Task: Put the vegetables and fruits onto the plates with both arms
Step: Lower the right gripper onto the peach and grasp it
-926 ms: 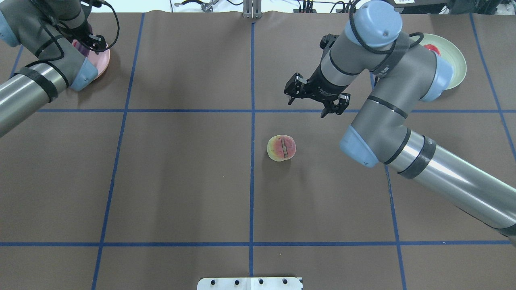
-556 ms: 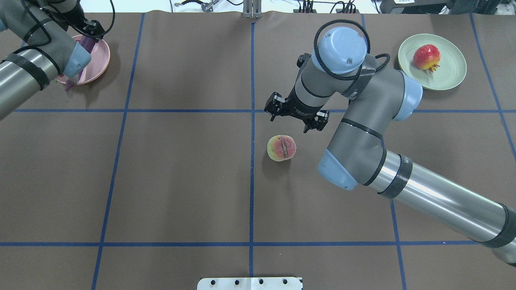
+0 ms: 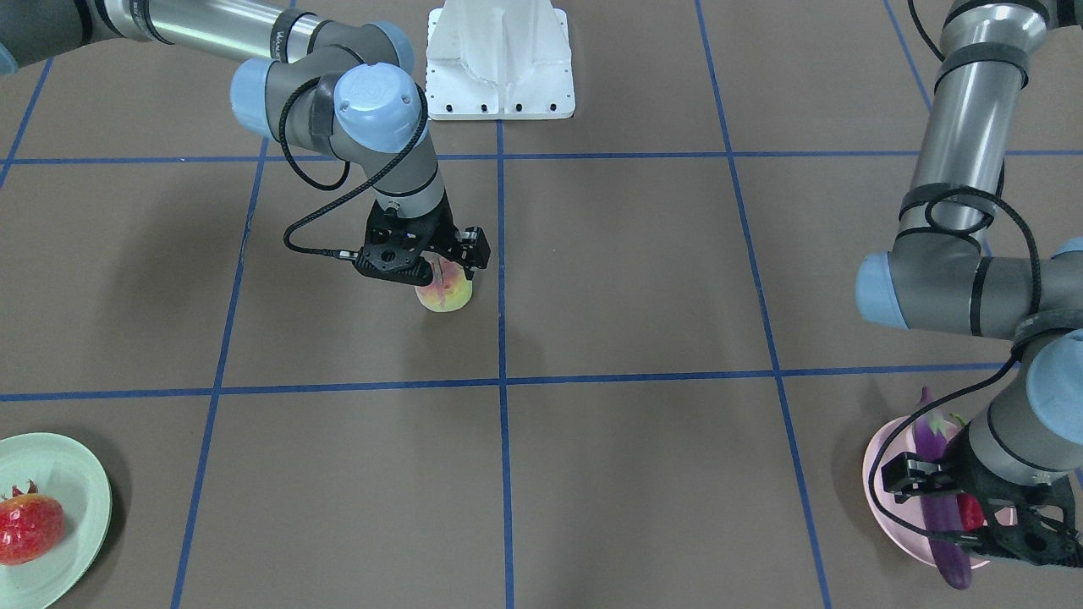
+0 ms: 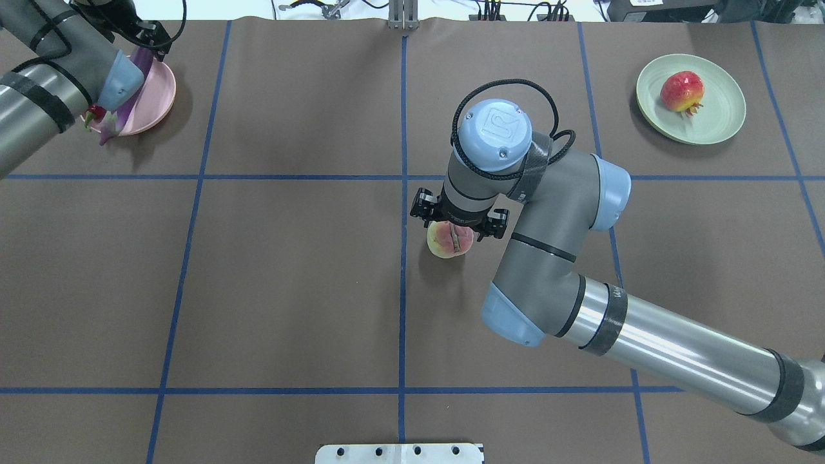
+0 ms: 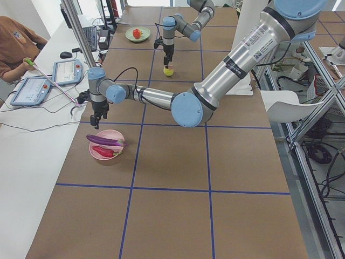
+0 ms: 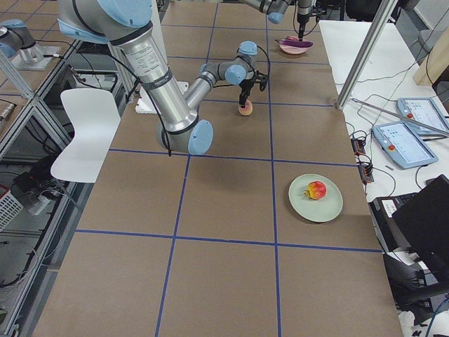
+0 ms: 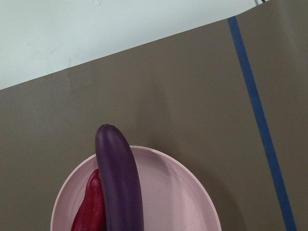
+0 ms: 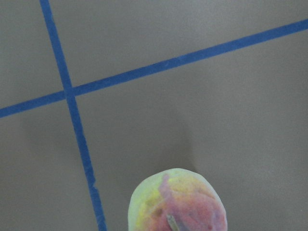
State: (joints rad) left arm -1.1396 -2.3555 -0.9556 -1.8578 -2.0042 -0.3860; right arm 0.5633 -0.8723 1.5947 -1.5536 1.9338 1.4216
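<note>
At the centre of the table [image 4: 290, 290], the right gripper [image 4: 459, 220] hangs spread over the peach [image 4: 449, 242]; closing off-centre may push this round fruit so it rolls away.

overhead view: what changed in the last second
The right gripper swung in from beyond the peach and now hangs right over it. The left arm rose higher above the pink plate, slightly toward the view's top. The peach, green plate and red fruit stayed put.

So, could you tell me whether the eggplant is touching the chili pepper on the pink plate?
Touching. The left wrist view shows the eggplant lying against the chili pepper with no gap.
</note>
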